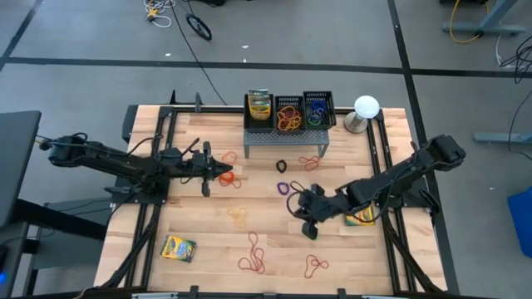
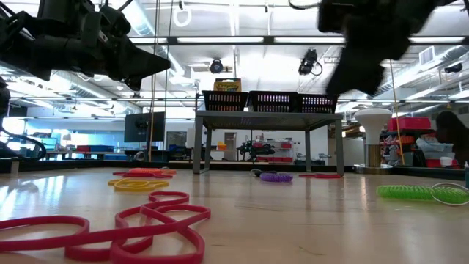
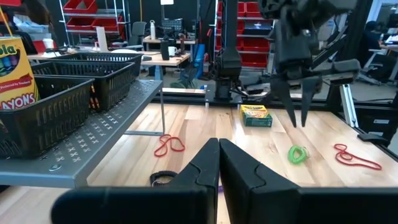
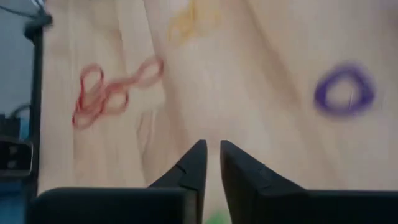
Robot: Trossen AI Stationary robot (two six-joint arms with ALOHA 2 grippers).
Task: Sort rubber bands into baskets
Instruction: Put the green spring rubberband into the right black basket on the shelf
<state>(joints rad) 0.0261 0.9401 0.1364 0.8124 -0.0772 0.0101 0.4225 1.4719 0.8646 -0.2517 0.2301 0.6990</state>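
Rubber bands lie scattered; green band half hidden under right hand.

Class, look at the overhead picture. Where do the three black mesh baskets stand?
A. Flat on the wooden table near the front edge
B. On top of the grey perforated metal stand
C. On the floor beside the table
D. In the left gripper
B: the baskets sit in a row atop the grey perforated stand at the table's far edge.

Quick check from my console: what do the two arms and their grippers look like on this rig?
Both arms are dark, nearly black, jointed links with matte housings. The left gripper and the right gripper each end in two black, wedge-shaped fingers that taper to narrow tips. No markings or labels can be made out on them.
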